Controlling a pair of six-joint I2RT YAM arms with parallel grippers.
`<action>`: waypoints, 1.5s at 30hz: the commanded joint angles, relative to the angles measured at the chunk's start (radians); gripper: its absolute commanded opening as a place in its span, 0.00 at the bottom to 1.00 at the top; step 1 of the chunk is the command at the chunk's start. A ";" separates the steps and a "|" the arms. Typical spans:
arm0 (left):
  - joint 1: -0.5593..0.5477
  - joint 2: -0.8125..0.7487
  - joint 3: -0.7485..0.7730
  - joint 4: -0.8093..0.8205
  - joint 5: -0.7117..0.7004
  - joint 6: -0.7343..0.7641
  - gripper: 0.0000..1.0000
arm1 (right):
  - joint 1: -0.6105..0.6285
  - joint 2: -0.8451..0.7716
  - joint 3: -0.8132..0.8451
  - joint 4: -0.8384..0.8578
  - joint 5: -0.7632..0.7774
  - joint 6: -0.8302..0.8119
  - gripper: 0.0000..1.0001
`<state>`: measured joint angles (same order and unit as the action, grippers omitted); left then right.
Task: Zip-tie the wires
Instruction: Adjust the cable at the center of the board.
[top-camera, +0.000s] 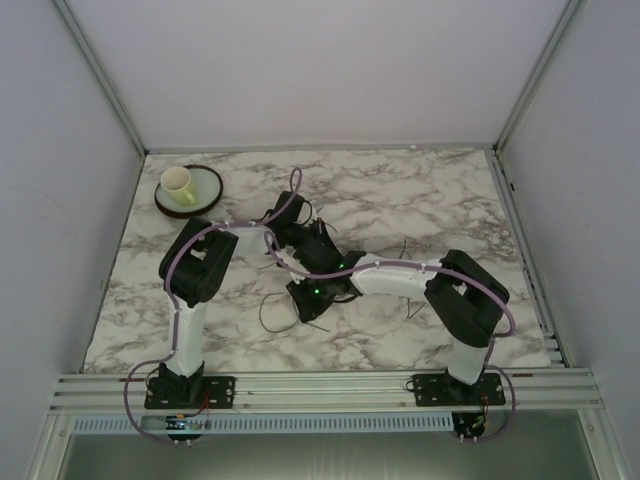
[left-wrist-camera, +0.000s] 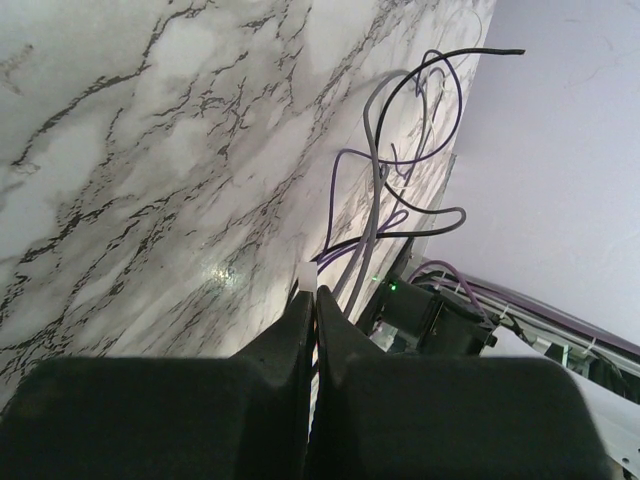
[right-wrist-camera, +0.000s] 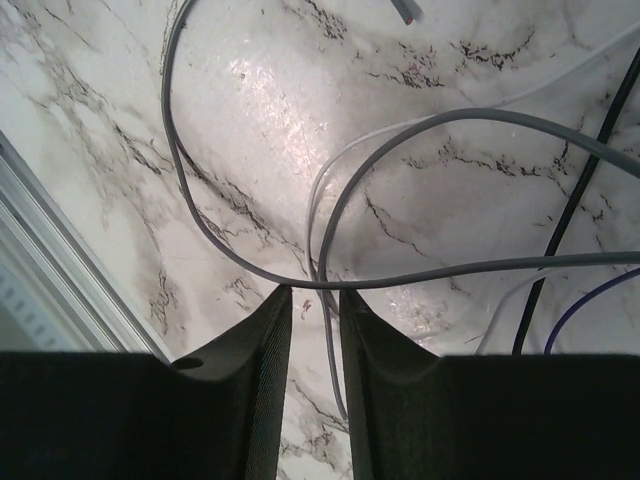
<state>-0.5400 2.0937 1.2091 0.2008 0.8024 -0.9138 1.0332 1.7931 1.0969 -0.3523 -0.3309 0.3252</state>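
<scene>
Marble table (top-camera: 420, 200), centre: wires (right-wrist-camera: 470, 270) lay in loose loops between both arms. Left gripper (left-wrist-camera: 308, 290) was clamped fully closed, with a small white bit (left-wrist-camera: 306, 277) at its tips. Right gripper (right-wrist-camera: 315, 300) was slightly parted, and one of the wires ran loose through the gap.

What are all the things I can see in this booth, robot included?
wires: several, too tangled to count; grey, black and purple; looped over the middle of the table
small white piece: one, white, at the tips of the left jaws; too small to name
cup: one, cream, standing on the plate
plate: one, pale with a dark rim, far left corner
table: one, white marble with grey veins
rail: one, silver metal, along the near edge
left arm: one, black and white, near left; jaws shut
right arm: one, black and white, near right; jaws slightly apart, a grey wire running between them
</scene>
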 joint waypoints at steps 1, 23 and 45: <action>-0.018 -0.030 0.018 -0.015 0.008 -0.009 0.00 | 0.012 -0.066 0.013 0.037 0.019 -0.008 0.27; -0.018 -0.004 0.061 -0.063 0.053 0.037 0.00 | -0.049 -0.787 -0.551 0.489 0.506 -0.450 0.80; -0.018 -0.007 0.075 -0.111 0.104 0.070 0.00 | 0.027 -0.890 -0.912 0.702 0.416 -1.078 0.70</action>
<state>-0.5564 2.0937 1.2594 0.1177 0.8795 -0.8536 1.0351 0.8906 0.2222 0.2672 0.0467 -0.6228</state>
